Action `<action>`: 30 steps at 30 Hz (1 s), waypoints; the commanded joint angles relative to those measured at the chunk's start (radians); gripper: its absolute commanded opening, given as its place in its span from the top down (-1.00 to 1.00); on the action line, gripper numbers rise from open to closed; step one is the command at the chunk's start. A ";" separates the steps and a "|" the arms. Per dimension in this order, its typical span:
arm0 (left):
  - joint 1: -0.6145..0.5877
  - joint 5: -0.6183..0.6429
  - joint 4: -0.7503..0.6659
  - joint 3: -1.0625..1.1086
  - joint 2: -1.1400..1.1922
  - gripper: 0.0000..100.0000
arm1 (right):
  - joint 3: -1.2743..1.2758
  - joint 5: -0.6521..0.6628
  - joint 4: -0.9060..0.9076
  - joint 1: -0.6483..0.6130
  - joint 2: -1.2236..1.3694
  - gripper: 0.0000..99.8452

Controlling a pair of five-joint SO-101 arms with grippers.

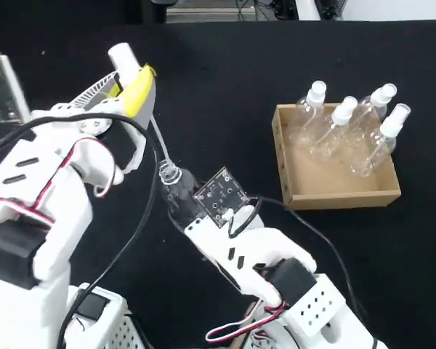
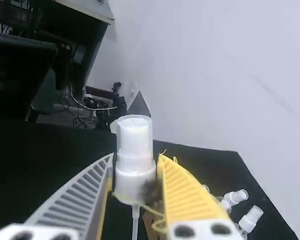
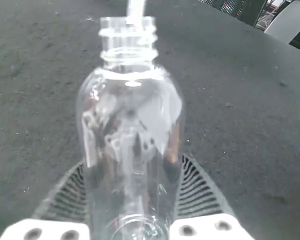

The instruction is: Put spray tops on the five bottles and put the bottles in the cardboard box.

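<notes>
Our left gripper point(image 2: 135, 187) pinches the spray top point(image 2: 134, 145), its tube point(image 1: 157, 142) meeting the mouth of the bottle point(image 3: 132, 110) that our right gripper point(image 3: 135, 167) clamps. The cardboard box point(image 1: 339, 198) at the right has open floor along its near edge.

Light was even and diffuse, from overhead. The black table point(image 1: 225, 65) took up nearly all of it; no distinct cast shadows showed on the cloth. The left arm point(image 1: 36, 211) shells read very bright. Small specular glints sat on the shoulder and neck threads of the clear bottle point(image 3: 132, 125). The spray top point(image 2: 134, 150) was lit flat. The white wall point(image 2: 230, 75) was bright and featureless; the room corner beside it was dim.
</notes>
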 commanded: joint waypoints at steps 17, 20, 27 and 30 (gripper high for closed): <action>-0.036 -0.031 0.057 -0.008 -0.015 0.91 | -0.007 -0.005 -0.023 -0.006 -0.031 0.98; -0.036 -0.029 0.091 -0.013 -0.015 0.91 | -0.007 -0.005 -0.025 -0.006 -0.031 0.98; -0.008 0.057 0.097 0.013 -0.015 0.90 | -0.007 -0.005 -0.025 -0.006 -0.031 0.98; 0.067 0.071 0.126 0.054 -0.015 0.90 | -0.007 -0.006 -0.025 -0.006 -0.031 0.98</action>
